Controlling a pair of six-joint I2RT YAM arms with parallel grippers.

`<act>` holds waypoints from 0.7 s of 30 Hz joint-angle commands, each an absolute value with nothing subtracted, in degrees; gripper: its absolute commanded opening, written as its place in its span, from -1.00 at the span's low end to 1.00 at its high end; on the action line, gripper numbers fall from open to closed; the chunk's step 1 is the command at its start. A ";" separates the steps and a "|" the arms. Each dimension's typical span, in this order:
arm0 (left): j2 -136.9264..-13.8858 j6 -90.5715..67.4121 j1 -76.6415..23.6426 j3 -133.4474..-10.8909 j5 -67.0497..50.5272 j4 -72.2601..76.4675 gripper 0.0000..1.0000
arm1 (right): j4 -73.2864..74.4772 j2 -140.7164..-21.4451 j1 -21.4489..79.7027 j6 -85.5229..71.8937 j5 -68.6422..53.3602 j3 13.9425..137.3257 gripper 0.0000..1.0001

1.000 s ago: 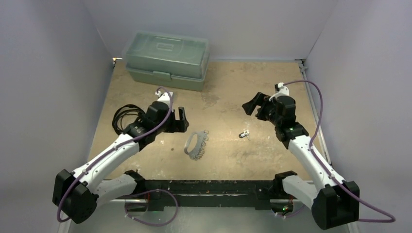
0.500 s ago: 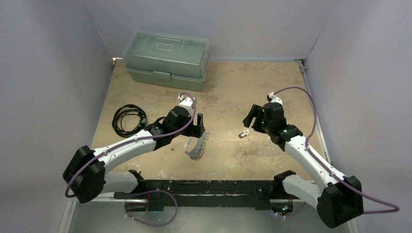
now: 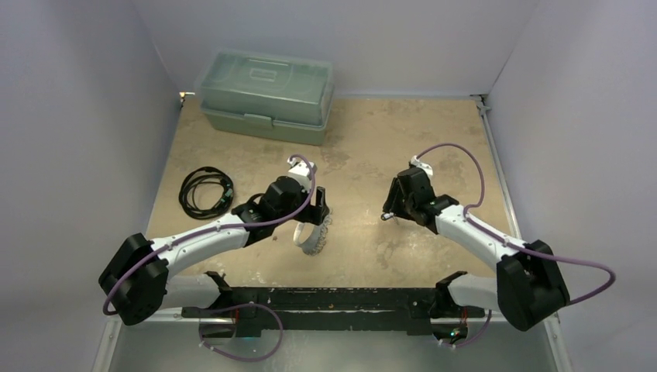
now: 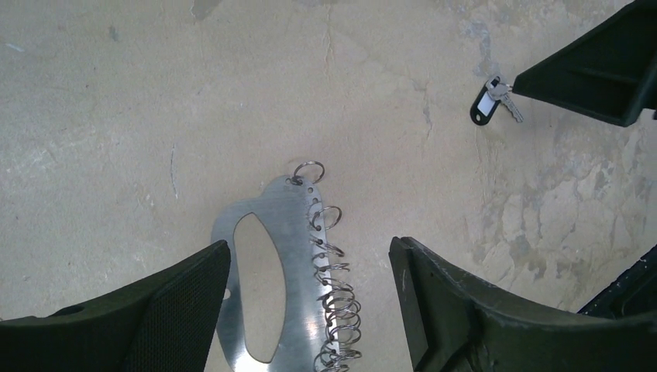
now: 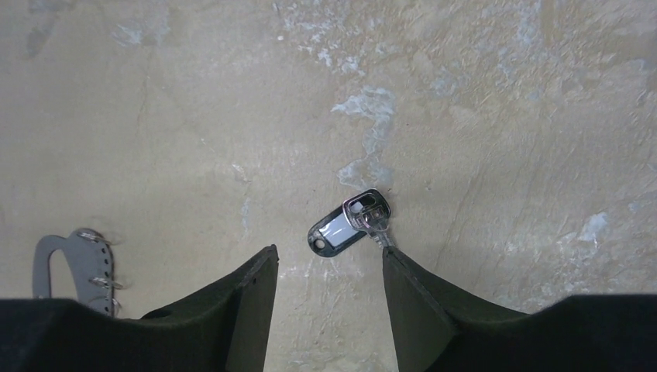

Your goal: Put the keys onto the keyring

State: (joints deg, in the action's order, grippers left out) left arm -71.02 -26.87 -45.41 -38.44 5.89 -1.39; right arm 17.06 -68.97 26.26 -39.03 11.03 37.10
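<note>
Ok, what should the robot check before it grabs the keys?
1. Right pincer open: ok.
2. Keys lined up with its gap: ok, just ahead.
3. Keys gripped: not ok, lying on the table.
4. Left pincer open, keyring in its gap: not ok, lying on the table.
5. Small rings untangled: cannot tell.
6. Black cable away from the keyring: ok.

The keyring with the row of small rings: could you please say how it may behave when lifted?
The keyring looks like a flat metal plate, so it should stay stiff when lifted. Its small rings sit loosely along one edge and would probably swing. Lying flat on the table, its smooth thin edge may be slippery to grip.
</note>
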 commanded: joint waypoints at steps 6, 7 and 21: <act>-69.75 -25.93 -45.60 -36.54 5.05 3.18 0.45 | 11.88 -75.03 26.53 -38.15 13.38 37.62 -0.02; -69.82 -25.97 -45.56 -36.46 5.04 3.13 0.44 | 12.09 -75.43 26.52 -38.10 13.93 37.84 -0.02; -71.07 -25.09 -45.59 -36.03 7.27 2.42 0.18 | 1.97 -73.98 26.76 -27.95 -7.33 38.91 -0.16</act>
